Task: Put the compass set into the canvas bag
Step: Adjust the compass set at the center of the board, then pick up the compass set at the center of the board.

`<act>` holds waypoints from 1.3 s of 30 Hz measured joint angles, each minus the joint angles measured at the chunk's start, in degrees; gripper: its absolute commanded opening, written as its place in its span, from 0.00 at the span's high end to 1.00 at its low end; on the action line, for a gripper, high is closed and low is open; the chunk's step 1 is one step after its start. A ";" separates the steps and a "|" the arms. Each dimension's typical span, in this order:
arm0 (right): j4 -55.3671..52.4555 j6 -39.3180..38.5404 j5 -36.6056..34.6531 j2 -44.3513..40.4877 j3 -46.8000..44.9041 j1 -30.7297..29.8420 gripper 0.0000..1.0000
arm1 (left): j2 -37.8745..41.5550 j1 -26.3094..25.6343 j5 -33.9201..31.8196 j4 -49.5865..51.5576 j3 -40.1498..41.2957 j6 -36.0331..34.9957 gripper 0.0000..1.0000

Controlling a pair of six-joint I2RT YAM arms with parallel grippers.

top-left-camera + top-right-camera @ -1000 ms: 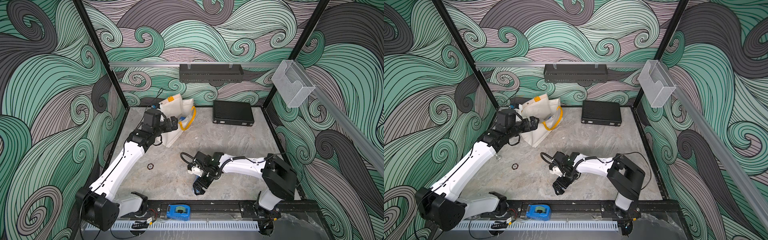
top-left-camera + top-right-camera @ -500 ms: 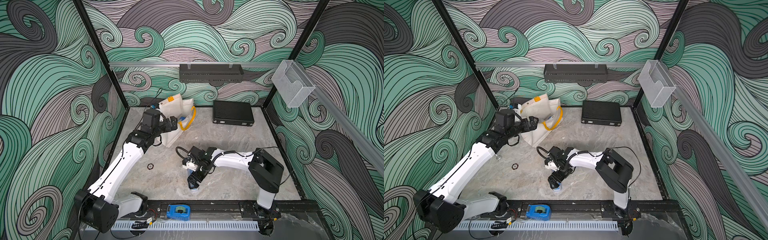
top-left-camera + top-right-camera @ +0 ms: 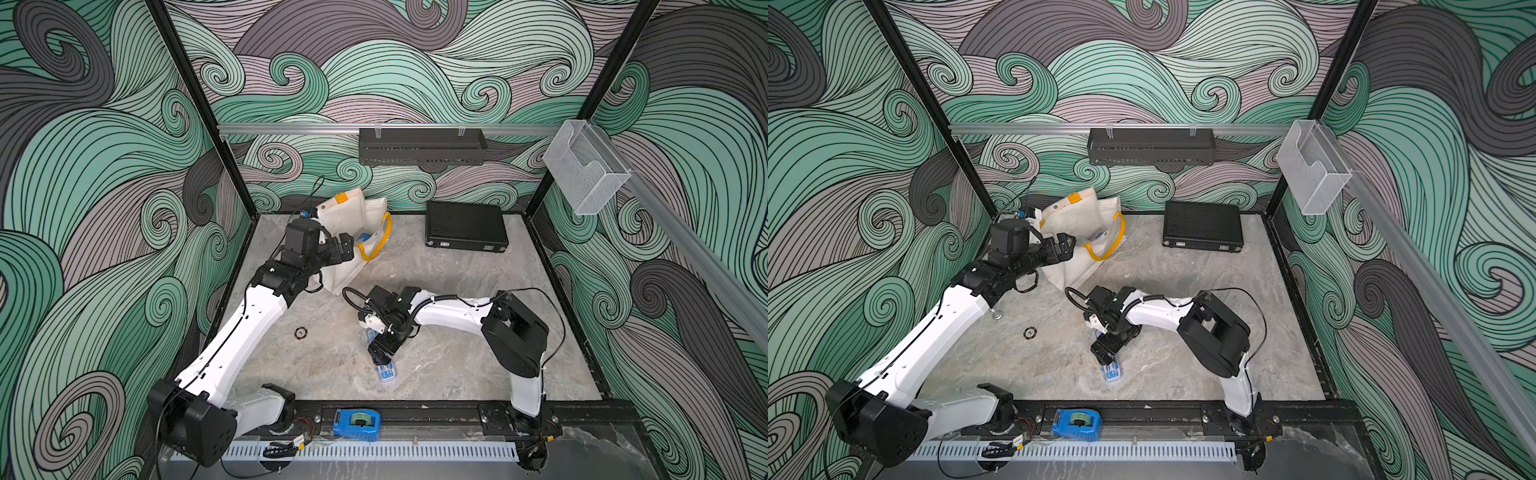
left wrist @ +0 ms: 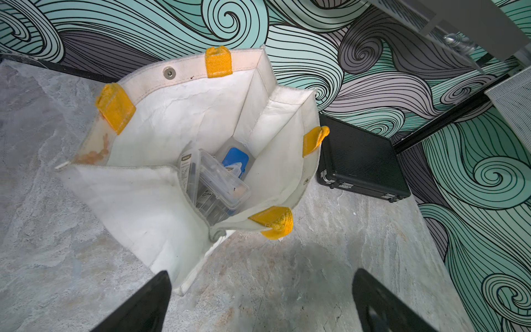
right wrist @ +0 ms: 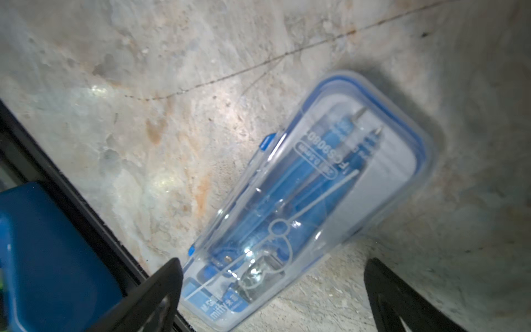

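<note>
**While canvas bag (image 4: 149, 201) gapes, compass set (image 5: 310, 201) lies on table (image 3: 436, 266)**

Right gripper (image 5: 274, 264) over set's end, jaws apart, nothing clamped. Set near front rail (image 3: 415, 409), well apart from bag. Left gripper (image 4: 261, 284) beside bag, jaws apart.

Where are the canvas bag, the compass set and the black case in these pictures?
canvas bag (image 4: 186, 115), left wrist view, on its inner back wall.
compass set (image 5: 316, 201), right wrist view, middle of the clear lid.
black case (image 3: 465, 226), in a top view, middle of its lid.
</note>
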State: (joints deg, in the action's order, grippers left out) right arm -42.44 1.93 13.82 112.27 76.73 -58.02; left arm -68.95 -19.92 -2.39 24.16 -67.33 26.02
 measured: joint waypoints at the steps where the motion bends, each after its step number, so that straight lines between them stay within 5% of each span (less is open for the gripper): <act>1: -0.31 0.09 -1.33 0.35 0.46 -0.35 0.04 | 0.28 0.00 -0.20 0.00 0.17 0.00 0.01; 11: -0.72 4.37 -9.40 3.15 3.63 -4.46 0.10 | 6.71 0.00 -0.94 0.28 3.45 0.00 0.01; 23: -0.55 12.79 -18.91 4.02 4.26 -6.10 0.40 | 8.52 0.00 -0.92 0.22 4.48 0.02 0.01; 31: 1.62 13.29 -23.08 0.90 0.57 -4.83 0.43 | 8.28 0.00 1.05 0.09 5.01 0.22 0.01; 39: 6.78 12.11 -22.43 -9.01 -4.39 2.86 0.43 | 5.95 0.00 5.70 -1.18 5.01 0.85 0.01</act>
State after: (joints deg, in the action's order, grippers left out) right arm -35.66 14.04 -8.60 103.26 72.34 -55.16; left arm -63.00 -19.92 3.31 22.98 -62.33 26.87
